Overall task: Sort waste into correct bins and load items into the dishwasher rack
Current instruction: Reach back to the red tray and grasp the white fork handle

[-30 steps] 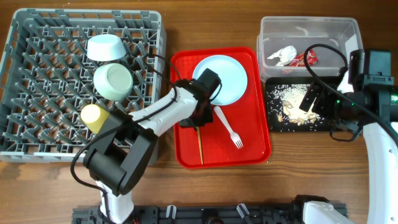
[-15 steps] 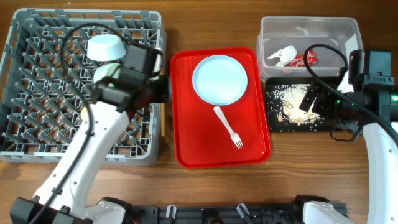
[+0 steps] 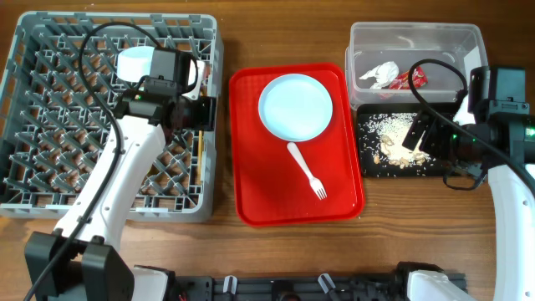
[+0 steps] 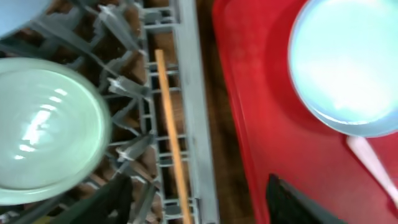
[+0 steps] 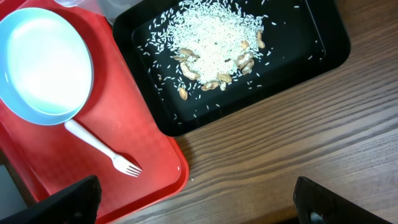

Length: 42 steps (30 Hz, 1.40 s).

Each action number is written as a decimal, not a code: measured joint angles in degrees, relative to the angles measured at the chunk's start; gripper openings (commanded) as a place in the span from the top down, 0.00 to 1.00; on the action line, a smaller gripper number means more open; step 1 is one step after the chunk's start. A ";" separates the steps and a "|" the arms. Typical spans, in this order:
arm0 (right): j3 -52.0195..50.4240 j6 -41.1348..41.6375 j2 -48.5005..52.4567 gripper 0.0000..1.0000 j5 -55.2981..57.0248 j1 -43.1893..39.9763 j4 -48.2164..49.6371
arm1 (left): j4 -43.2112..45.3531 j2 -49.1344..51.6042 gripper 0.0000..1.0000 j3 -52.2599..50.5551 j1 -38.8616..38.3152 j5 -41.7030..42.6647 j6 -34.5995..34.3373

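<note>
The grey dishwasher rack fills the left of the table. My left gripper hangs open over its right edge. In the left wrist view the thin wooden stick lies loose in the rack between the spread jaws of the left gripper, beside the pale green bowl. A blue-white bowl sits in the rack. The light blue plate and plastic fork lie on the red tray. My right gripper is open and empty, near the black tray of crumbs.
The clear tub at the back right holds a crumpled tissue and a red wrapper. Bare wooden table lies in front of the black tray. The left arm hides part of the rack.
My left arm carried the stick from the red tray over to the rack's right edge, then its jaws opened and the stick now lies in the rack. The right arm has not moved.
</note>
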 measured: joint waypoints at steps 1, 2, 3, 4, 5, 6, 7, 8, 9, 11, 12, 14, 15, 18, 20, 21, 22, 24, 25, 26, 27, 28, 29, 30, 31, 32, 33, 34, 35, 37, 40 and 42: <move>0.00 0.00 0.02 0.00 0.00 0.00 0.00 | -0.37 0.00 0.27 0.00 -0.11 1.27 -0.22; 0.00 0.02 0.02 0.00 0.00 0.00 0.00 | -0.57 0.00 0.26 0.00 -0.39 2.54 -1.11; 0.00 0.00 0.02 0.00 0.00 0.00 0.00 | -0.70 0.00 0.26 0.00 -0.72 3.43 -1.99; 0.00 0.02 0.02 0.00 0.00 0.00 0.00 | -0.87 0.00 0.25 0.00 -1.29 4.83 -3.69; 0.00 0.02 0.02 0.00 0.00 0.00 0.02 | -0.87 0.00 0.24 0.00 -2.54 6.45 -5.60; 0.00 0.00 0.02 0.00 0.00 0.00 0.04 | -0.83 0.00 0.23 0.00 -4.66 8.13 -7.96; 0.00 0.00 0.00 0.00 0.00 0.00 0.07 | -0.70 0.00 0.23 0.00 -6.82 9.25 -9.86; 0.02 0.00 0.02 0.00 0.00 0.00 0.07 | -0.09 0.00 0.24 -0.02 -8.74 9.49 -11.82; 0.00 0.00 0.02 0.00 -0.02 0.00 0.09 | 1.03 0.09 0.25 -0.02 -11.58 9.81 -14.60; 0.00 0.00 0.00 0.00 -0.04 0.00 0.11 | 2.86 1.09 0.25 -0.02 -17.27 9.77 -19.43; 0.00 0.00 0.02 0.00 -0.04 0.00 0.15 | 3.37 2.03 0.25 -0.02 -19.41 9.46 -21.29; 0.00 0.00 0.02 0.00 -0.04 -0.02 0.15 | 4.15 4.55 0.26 -0.02 -22.80 8.72 -24.87; 0.00 0.00 0.02 0.00 -0.04 0.00 0.17 | 5.07 6.10 0.26 0.00 -24.41 8.24 -26.75; 0.00 0.00 0.02 0.00 -0.04 0.00 0.17 | 6.45 12.00 0.28 0.00 -29.88 7.93 -31.23; 0.00 0.00 0.02 0.00 -0.07 -0.02 0.20 | 7.80 15.82 0.31 -0.02 -33.24 7.74 -33.81; 0.00 0.00 0.02 0.00 -0.04 0.00 0.17 | 8.20 17.29 0.31 -0.02 -34.40 7.72 -34.84; 0.00 0.00 0.02 0.00 -0.04 -0.02 0.20 | 8.81 18.49 0.31 -0.02 -35.41 7.50 -35.47; 0.00 0.00 0.02 0.00 -0.04 0.00 0.20 | 9.64 20.39 0.31 -0.02 -36.96 6.84 -36.85; 0.00 0.00 0.02 0.00 -0.04 0.00 0.20 | 9.92 21.20 0.31 -0.02 -37.68 6.16 -37.62; 0.00 0.00 0.02 0.00 -0.04 0.00 0.20 | 10.34 22.08 0.31 -0.02 -38.36 5.33 -38.45; 0.00 0.00 0.02 0.00 -0.04 0.00 0.20 | 10.51 22.53 0.31 -0.02 -38.69 4.85 -38.84; 0.00 0.00 0.02 0.00 -0.04 0.00 0.20 | 10.58 23.17 0.32 0.00 -39.23 3.78 -39.32; 0.02 0.00 0.02 0.00 -0.04 0.00 0.20 | 10.60 23.17 0.33 0.04 -39.56 2.95 -39.69; 0.00 0.00 0.02 0.00 -0.04 0.00 0.20 | 10.58 23.21 0.35 0.04 -39.78 2.54 -39.91; 0.00 0.00 0.02 0.00 -0.04 -0.02 0.20 | 10.49 23.21 0.35 0.07 -39.95 2.14 -39.95; 0.00 0.00 0.00 0.00 -0.04 0.00 0.17 | 10.40 23.26 0.37 0.07 -40.19 1.66 -40.09; 0.00 0.00 0.02 0.00 -0.04 0.00 0.20 | 10.25 23.28 0.39 0.09 -40.33 1.25 -40.13; 0.00 0.00 0.02 0.00 -0.04 0.00 0.20 | 10.01 23.28 0.40 0.11 -40.41 0.94 -40.17; 0.00 0.00 0.02 0.00 -0.04 0.00 0.20 | 8.92 23.28 0.40 0.20 -40.54 0.59 -40.26; 0.02 0.00 0.02 0.00 -0.04 0.00 0.20 | 6.80 23.28 0.39 0.22 -40.63 0.20 -40.33; 0.00 0.00 0.02 0.00 -0.04 0.00 0.20 | 6.54 23.28 0.48 0.22 -40.72 0.04 -40.33; 0.00 0.00 0.02 0.00 -0.04 0.00 0.20 | 6.62 23.28 0.51 0.22 -40.72 0.44 -40.74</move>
